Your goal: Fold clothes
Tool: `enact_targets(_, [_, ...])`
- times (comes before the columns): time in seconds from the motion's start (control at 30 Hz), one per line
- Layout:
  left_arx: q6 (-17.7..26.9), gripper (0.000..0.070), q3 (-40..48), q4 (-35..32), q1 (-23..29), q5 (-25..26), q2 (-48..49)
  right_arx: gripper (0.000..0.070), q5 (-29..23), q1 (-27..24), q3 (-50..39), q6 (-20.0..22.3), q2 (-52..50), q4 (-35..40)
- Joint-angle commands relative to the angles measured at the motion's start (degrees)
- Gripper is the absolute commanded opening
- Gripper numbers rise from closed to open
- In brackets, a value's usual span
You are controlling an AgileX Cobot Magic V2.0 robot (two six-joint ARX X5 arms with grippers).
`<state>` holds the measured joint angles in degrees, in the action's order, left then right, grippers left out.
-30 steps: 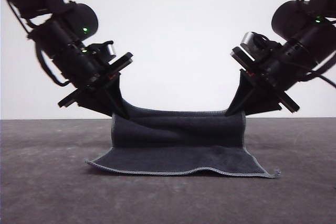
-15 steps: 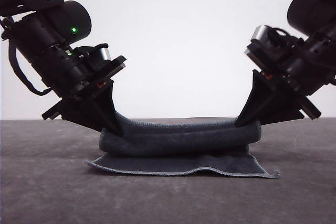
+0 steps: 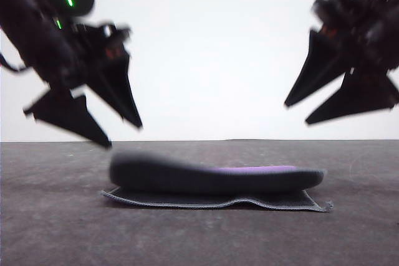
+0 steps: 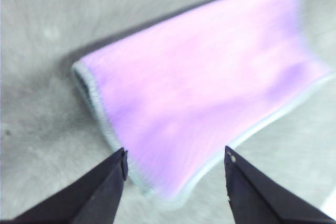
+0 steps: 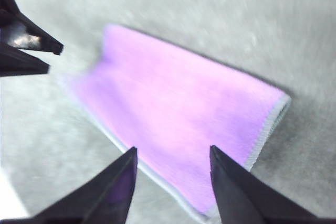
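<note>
With both tools spread apart above the folded cloth (image 3: 215,179), the left tool (image 3: 121,132) and right tool (image 3: 298,111) should rise straight, clearing the fold.

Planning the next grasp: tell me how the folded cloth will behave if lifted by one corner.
The cloth is probably floppy: it lies doubled over with a soft, rounded fold. Lifted by one corner, the purple top layer would likely fall open. It looks light and thin, and unlikely to roll on the table.

My left gripper (image 3: 124,135) and right gripper (image 3: 297,111) no longer pinch the small grey-and-purple soft cloth (image 3: 215,182); both now hang spread above it. The released fold is still raised and rounded on the lower layer, purple face up.
</note>
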<state>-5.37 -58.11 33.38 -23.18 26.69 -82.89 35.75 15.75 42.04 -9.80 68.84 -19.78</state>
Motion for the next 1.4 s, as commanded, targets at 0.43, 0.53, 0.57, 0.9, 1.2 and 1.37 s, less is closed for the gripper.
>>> enact_targets(0.43, [-5.8,0.0353,6.2,3.8,0.2,-14.6,24.3,0.0277,-6.3,0.1,0.3,-8.5,-6.4,-9.8])
enact_targets(0.53, [-6.0,0.0353,10.9,3.9,1.5,-14.7,29.8,0.0277,-7.9,-0.7,0.3,-8.9,-6.2,-8.9])
enact_targets(0.57, [-6.2,0.0353,12.1,3.9,1.9,-14.7,31.4,0.0278,-7.8,-1.2,0.3,-8.9,-6.0,-8.4])
enact_targets(0.9, [-7.8,0.0353,14.5,6.5,2.6,-14.7,41.1,0.0309,-2.7,-6.7,0.3,-6.1,4.9,-3.8])
enact_targets(1.2, [-7.7,0.0353,14.5,7.3,2.6,-14.7,42.1,0.0348,2.8,-7.2,0.3,-4.3,18.5,2.3])
enact_targets(1.37, [-7.7,0.0353,14.5,7.4,2.6,-14.7,42.1,0.0348,5.1,-6.7,0.3,-4.6,22.0,5.9])
